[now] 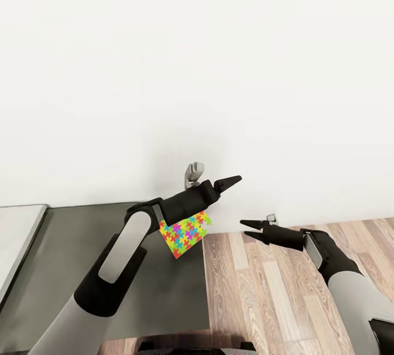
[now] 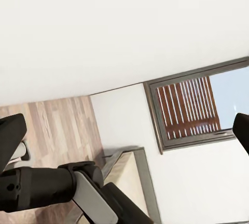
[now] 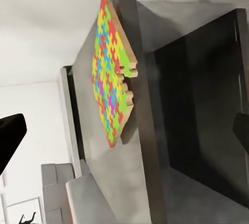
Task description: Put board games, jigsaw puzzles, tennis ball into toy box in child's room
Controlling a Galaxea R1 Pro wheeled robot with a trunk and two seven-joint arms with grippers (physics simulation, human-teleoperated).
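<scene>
Lying flat – bright jigsaw puzzle [image 1: 185, 233], dk cabinet top [image 1: 109, 267]

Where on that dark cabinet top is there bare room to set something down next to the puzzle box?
The dark cabinet top is bare between the pale desk at its left and the left arm. It is crowded near the right edge, where the puzzle box lies under the left forearm. The right end effector hangs over the wood floor.
</scene>
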